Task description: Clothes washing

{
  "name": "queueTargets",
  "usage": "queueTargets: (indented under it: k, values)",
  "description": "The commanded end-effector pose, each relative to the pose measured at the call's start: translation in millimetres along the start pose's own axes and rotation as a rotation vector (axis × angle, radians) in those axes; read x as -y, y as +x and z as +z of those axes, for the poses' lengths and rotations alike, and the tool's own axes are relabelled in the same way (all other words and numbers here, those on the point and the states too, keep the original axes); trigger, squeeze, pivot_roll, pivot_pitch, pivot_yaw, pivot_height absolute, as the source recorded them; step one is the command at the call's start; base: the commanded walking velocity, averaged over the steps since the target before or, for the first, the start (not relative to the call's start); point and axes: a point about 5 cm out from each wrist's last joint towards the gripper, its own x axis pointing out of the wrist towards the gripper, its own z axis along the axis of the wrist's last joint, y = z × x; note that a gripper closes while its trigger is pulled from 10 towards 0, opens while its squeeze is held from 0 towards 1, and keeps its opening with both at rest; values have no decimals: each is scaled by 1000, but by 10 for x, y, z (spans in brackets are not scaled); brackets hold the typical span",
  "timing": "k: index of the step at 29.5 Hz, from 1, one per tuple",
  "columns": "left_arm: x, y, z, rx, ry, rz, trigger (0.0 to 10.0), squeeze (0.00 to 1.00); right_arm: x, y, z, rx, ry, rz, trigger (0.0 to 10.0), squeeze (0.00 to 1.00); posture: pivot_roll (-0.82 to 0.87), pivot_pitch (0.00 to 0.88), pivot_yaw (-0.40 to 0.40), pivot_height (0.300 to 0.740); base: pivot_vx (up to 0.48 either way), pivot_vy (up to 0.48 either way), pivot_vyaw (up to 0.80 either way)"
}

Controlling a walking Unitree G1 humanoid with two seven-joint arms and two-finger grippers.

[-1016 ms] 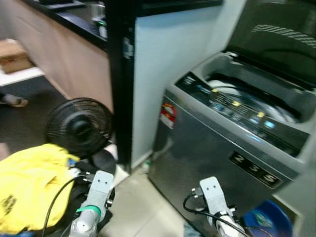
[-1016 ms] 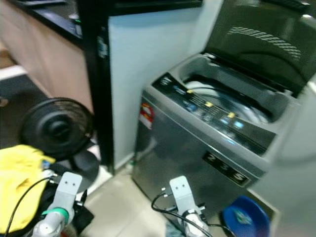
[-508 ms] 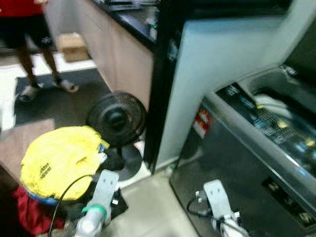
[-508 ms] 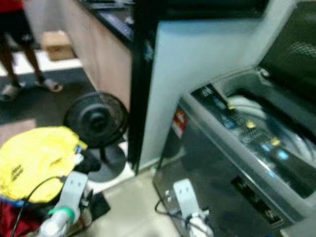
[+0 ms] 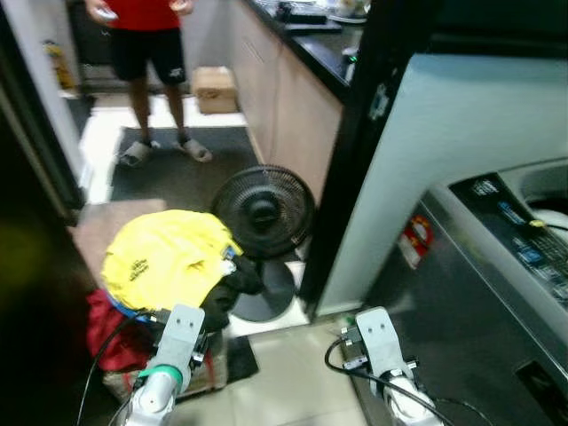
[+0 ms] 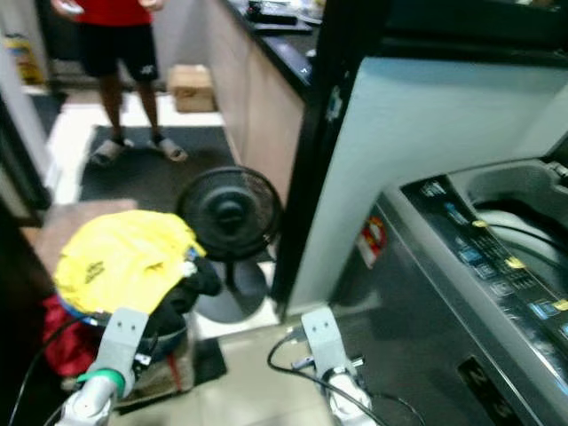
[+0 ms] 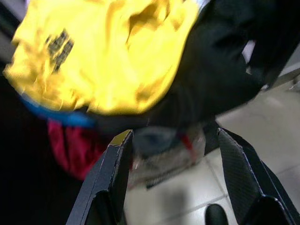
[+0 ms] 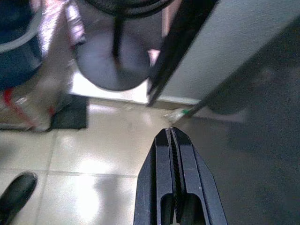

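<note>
A heap of laundry sits in a blue tub at my left, with a yellow garment on top. A black garment hangs at its side and a red one lies beneath. My left arm hangs low just in front of the heap. In the left wrist view my left gripper is open, pointing at the yellow garment and holding nothing. The grey top-loading washing machine stands at the right, its control panel facing up. My right gripper is shut and empty over the tiled floor beside the washer.
A black floor fan stands between the laundry and a black pillar. A person in a red shirt stands at the back on a dark mat, near a cardboard box. A wooden counter runs along the right.
The camera has swung left: the washer slid to the right edge, and the laundry heap, the fan and the person came further into view. Both arms keep the same low pose.
</note>
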Motion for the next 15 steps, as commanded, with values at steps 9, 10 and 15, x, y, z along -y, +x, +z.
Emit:
queueTargets:
  k: [9, 10, 15]
  values:
    - [65, 5, -13, -1, 13, -25, 10000, 0, 53, 4, -6, -6, -1, -10, 10000, 0, 105, 0, -60, 740, 0, 0, 760]
    - [65, 5, -13, -1, 13, -25, 10000, 0, 53, 4, -6, -6, -1, -10, 10000, 0, 105, 0, -60, 740, 0, 0, 756]
    - [58, 17, -6, -1, 22, -34, 10000, 0, 59, 3, -9, -7, 10, -21, 10000, 0, 102, 0, -42, 740, 0, 0, 753]
